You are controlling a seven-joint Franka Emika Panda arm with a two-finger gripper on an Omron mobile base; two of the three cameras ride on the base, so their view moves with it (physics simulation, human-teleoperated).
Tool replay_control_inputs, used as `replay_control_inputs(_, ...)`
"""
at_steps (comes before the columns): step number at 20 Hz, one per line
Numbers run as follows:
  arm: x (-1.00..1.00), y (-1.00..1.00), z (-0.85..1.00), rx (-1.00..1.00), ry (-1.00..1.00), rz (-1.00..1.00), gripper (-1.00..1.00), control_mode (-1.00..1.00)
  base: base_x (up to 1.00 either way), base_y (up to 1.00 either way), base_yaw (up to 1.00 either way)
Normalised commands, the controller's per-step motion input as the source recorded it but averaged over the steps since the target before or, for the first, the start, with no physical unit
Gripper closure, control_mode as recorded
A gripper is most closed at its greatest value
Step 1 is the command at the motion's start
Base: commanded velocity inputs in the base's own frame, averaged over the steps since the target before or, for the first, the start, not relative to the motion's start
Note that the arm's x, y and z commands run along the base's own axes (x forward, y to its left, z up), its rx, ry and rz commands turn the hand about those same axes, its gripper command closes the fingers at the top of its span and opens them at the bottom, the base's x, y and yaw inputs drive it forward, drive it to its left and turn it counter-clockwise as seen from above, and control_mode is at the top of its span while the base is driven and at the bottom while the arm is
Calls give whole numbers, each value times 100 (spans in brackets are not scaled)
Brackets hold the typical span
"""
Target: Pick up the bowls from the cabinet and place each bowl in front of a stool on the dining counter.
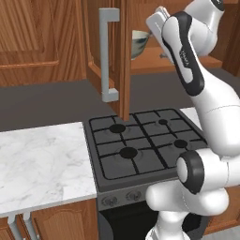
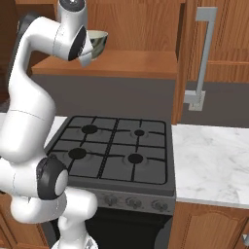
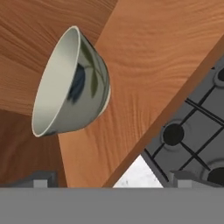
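Bowl, one pale ceramic piece with dark markings, stood on the cabinet shelf above the stove, well to the left in the hand view, so it was not yet lined up. Gripper, jaws spread wide and empty, faced the shelf, probably approaching for a grasp.

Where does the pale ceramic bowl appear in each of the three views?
Left base view: pale bowl at top centre, on the cabinet shelf, right of the open door.
Right base view: bowl at top left, beside the arm.
Hand view: bowl at upper left, looking tipped.
Shared landmark: the stove.
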Motion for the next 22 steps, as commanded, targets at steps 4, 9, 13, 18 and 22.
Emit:
replay_control_inputs(4,42,14,0,0,0,0,-100,-100,0,0,0)
replay_control_inputs(9,30,9,0,0,0,0,-100,-100,0,0,0)
replay_control_inputs(13,24,8,0,0,0,0,-100,-100,0,0,0)
replay_control_inputs(18,26,7,0,0,0,0,-100,-100,0,0,0)
replay_control_inputs(22,31,9,0,0,0,0,-100,-100,0,0,0)
